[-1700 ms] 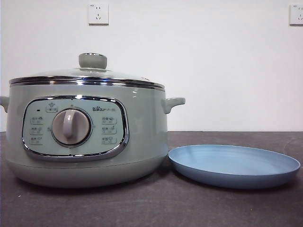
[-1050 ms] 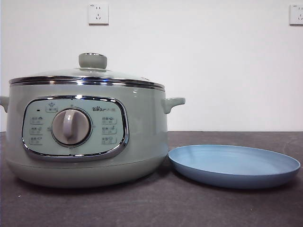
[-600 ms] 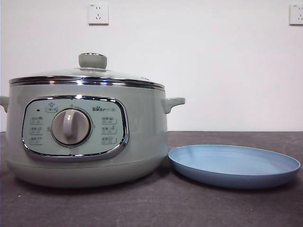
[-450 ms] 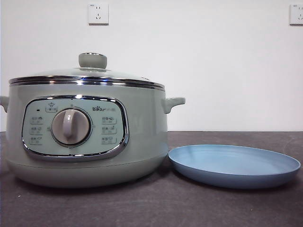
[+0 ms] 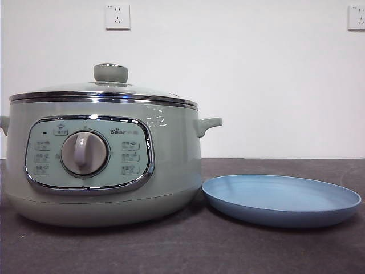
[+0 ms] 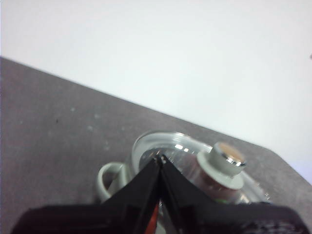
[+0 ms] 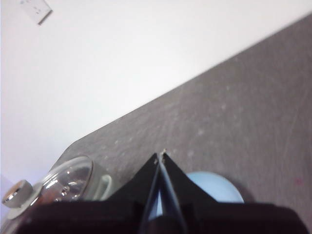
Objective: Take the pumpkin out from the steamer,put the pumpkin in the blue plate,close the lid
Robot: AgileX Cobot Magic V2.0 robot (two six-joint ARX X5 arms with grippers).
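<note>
The sage-green steamer (image 5: 102, 165) stands at the left of the front view with its glass lid (image 5: 102, 89) on and the knob (image 5: 110, 73) on top. The pumpkin is hidden from the front; an orange-red blur shows through the lid glass (image 6: 214, 180) in the left wrist view, too unclear to name. Right of the steamer lies the blue plate (image 5: 282, 200), with nothing on it. My left gripper (image 6: 160, 158) hangs shut short of the steamer (image 6: 185, 161), apart from it. High over the table, my right gripper (image 7: 161, 155) is shut, with the plate (image 7: 214, 187) below it.
Two wall sockets (image 5: 117, 16) (image 5: 356, 17) sit on the white wall behind. The dark grey table (image 5: 188, 245) runs across the front. A side handle (image 5: 208, 124) of the steamer juts toward the plate.
The front picture has shifted very slightly to the left. The steamer, lid and plate stay where they were.
</note>
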